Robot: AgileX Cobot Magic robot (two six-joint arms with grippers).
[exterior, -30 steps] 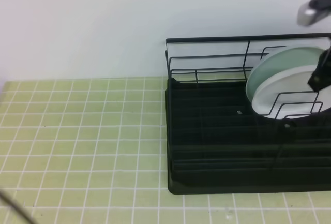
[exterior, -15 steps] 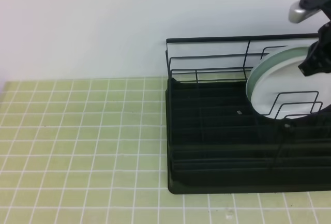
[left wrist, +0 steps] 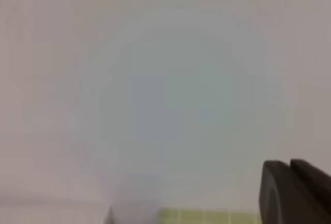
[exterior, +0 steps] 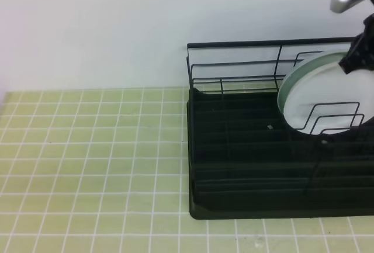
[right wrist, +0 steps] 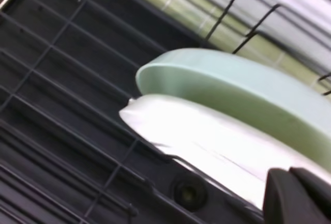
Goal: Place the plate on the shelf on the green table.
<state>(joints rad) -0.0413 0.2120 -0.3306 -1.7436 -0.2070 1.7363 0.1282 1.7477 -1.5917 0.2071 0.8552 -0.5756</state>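
Shelf [exterior: 280,142]: thin black wire, looks like coated metal, slight sheen on the rails; base is a black ribbed tray, looks like plastic, mostly matt with soft highlights along the ribs in the right wrist view. White plate [right wrist: 207,141]: smooth, plain, matt to satin (a blown-out highlight makes the finish hard to judge). Mint plate [right wrist: 232,87] behind it: smooth, soft satin look, material cannot be told. Desk [exterior: 87,159]: small yellow-green square tiles with white grout lines, fairly matt. Right gripper [exterior: 361,54], upper right of the high view: matt black parts, with a brushed silvery metal piece above. Wall behind: plain white, matt.
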